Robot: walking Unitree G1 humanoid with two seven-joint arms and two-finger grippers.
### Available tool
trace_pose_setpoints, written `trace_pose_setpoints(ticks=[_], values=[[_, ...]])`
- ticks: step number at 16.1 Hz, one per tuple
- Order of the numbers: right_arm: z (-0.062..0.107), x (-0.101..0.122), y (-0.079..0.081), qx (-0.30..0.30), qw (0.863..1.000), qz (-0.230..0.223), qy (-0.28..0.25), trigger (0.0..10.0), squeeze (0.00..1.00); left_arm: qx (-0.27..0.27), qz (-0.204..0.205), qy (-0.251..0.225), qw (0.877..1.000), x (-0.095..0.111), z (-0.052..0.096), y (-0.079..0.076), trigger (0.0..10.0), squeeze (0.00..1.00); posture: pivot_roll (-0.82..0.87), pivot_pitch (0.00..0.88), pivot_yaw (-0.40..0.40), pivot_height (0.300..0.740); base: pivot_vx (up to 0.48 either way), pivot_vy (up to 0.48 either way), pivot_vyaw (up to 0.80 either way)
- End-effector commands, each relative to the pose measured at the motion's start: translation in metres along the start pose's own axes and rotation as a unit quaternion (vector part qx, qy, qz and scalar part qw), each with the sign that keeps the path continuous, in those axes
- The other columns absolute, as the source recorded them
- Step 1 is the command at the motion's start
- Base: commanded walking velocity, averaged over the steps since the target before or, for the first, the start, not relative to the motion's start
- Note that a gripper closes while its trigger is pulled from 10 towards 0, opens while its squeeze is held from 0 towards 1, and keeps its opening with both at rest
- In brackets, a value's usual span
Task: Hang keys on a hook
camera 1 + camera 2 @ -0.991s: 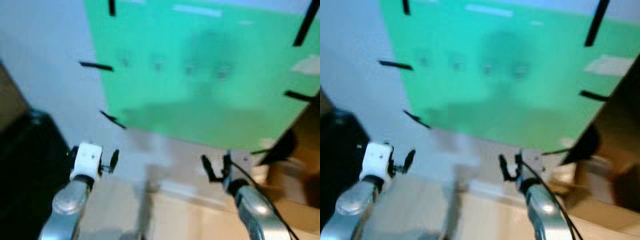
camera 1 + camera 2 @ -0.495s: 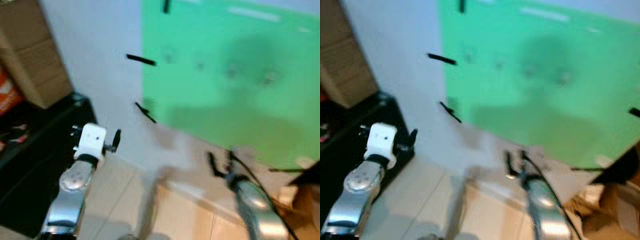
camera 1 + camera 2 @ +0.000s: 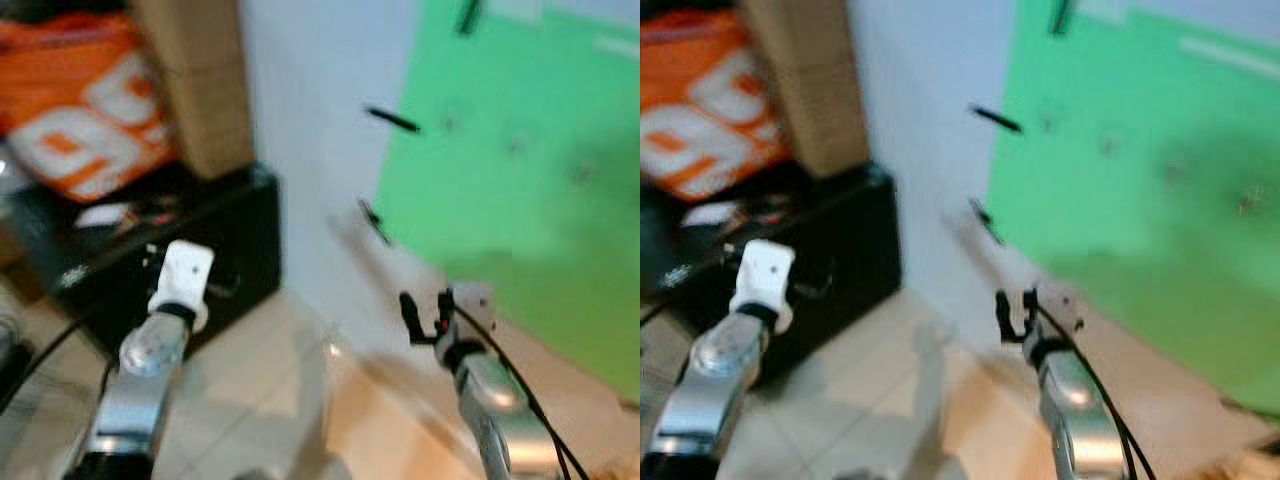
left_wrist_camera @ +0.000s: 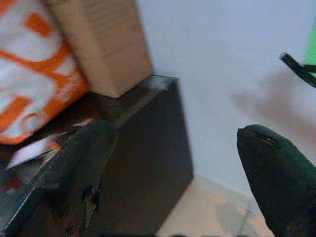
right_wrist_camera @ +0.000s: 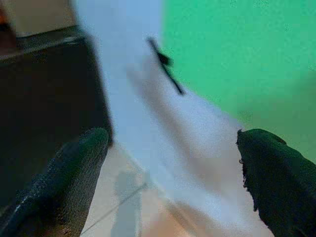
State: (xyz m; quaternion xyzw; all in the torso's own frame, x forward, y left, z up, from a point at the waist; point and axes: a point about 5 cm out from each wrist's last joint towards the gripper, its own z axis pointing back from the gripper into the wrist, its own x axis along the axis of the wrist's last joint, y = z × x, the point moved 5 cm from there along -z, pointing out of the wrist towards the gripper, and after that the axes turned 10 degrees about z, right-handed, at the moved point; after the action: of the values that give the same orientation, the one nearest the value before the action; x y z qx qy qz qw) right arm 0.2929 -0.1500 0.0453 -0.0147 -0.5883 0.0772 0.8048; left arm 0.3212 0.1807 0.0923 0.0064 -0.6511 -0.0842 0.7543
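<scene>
From the head cameras, you're looking at a blurred scene: a white wall (image 3: 310,120) ahead, with a green sheet (image 3: 530,190) taped on it at your 1 o'clock. Faint dark specks dot the sheet, too smeared to call hooks. At 10 o'clock a black cabinet (image 3: 215,255) stands against the wall, a cardboard box (image 3: 195,85) and an orange-and-white bag (image 3: 80,120) on top. Your left gripper (image 3: 195,290) is raised in front of the cabinet at 8 o'clock; the right gripper (image 3: 425,315) is up at 5 o'clock, low before the wall, with a black cable running down its arm. Tiled floor (image 3: 260,400) lies below.

Left wrist camera: the two black fingers (image 4: 84,168) are spread wide, nothing between them, aimed at the cabinet corner, box and bag.

Right wrist camera: fingers (image 5: 74,177) are parted too, empty, facing the wall, the green sheet's edge and a strip of black tape (image 5: 165,71).

You can't pick out the keys anywhere in these views
</scene>
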Motion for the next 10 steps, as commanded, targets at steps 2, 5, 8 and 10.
trace_pose_setpoints(ticks=[2, 5, 8, 10], values=[[-0.004, 0.016, -0.011, -0.021, 0.999, 0.014, -0.026, 10.0, 1.00, -0.012, 0.003, -0.005, 1.000, 0.003, 0.002, -0.004, 10.0, 0.71, -0.06, 0.000, -0.022, 0.740, 0.000, 0.000, 0.36], [-0.007, 0.032, -0.018, -0.059, 0.996, 0.017, -0.064, 10.0, 1.00, -0.009, 0.011, -0.002, 1.000, 0.005, -0.003, 0.001, 10.0, 0.73, -0.05, 0.000, -0.033, 0.740, 0.179, 0.000, 0.00], [-0.005, 0.025, -0.016, -0.054, 0.997, -0.014, -0.049, 10.0, 1.00, -0.007, 0.007, 0.001, 1.000, 0.005, -0.005, 0.003, 10.0, 0.73, -0.06, 0.000, -0.025, 0.740, 0.274, 0.000, 0.00], [-0.005, 0.021, -0.018, -0.056, 0.998, -0.010, -0.039, 10.0, 1.00, -0.011, 0.006, -0.003, 1.000, 0.008, -0.009, 0.001, 10.0, 0.73, -0.07, 0.000, -0.028, 0.740, 0.277, 0.000, 0.00]])
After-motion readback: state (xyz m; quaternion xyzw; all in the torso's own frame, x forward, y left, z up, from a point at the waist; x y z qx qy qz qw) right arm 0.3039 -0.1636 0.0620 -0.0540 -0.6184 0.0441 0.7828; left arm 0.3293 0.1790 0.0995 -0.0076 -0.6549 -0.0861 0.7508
